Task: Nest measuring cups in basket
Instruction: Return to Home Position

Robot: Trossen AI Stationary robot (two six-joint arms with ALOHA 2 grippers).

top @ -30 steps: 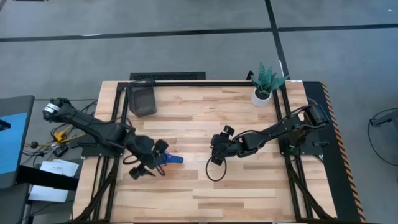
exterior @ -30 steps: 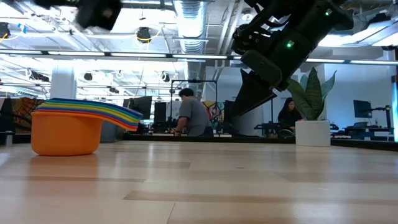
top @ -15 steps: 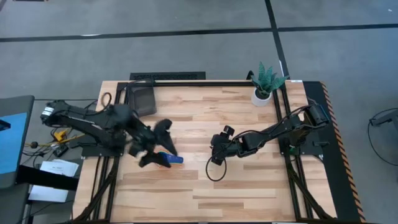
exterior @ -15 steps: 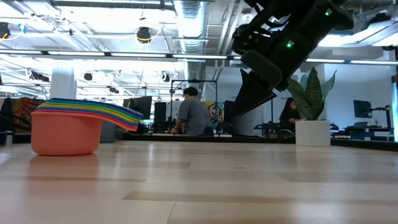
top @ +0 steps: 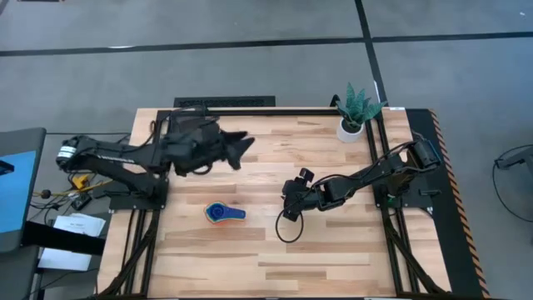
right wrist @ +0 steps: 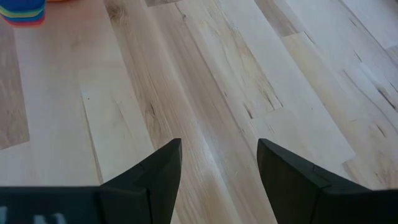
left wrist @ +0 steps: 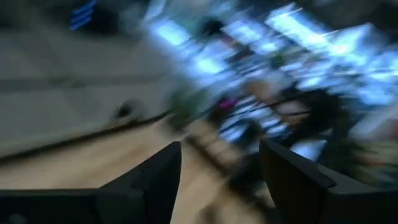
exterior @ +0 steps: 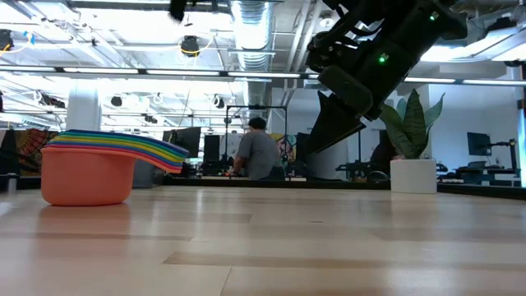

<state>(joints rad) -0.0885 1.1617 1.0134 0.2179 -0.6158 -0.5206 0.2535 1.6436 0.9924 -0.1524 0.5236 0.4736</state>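
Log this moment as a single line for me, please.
cups: nested, on table | left hand: open, empty, back-left | right hand: open, empty, mid-table

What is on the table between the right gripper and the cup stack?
Nothing. Only bare table lies between the right gripper and the cup stack, as the high view shows.

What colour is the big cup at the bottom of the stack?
The bottom cup is orange, clearest in the low view.
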